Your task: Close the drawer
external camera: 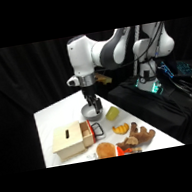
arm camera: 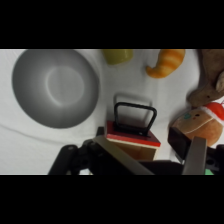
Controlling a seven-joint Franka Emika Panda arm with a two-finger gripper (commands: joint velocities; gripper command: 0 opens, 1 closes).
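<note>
**Drawer out of its box, gripper above the front**

Side view only:
- Pale wooden box with a dark slot on top, at the table's near left part.
- Drawer, reddish-orange front, drawn a little way out of the box's right face; dark loop handle pointing right.
- White arm reaching over from the upper right, its gripper hanging above the grey bowl, just behind the drawer front.
- Yellow-green object right of the bowl; orange croissant-like toy; brown plush and an orange one at the near edge.

Wrist view only:
- Bowl's empty inside, seen from above, upper left.
- Drawer front and upright handle just ahead of the fingers.
- Fingers released and spread apart, grasping nothing; the drawer sits between them, contact not discernible.
- Plush with a red-and-white cap at right; croissant toy and yellow-green object along the top.
</note>
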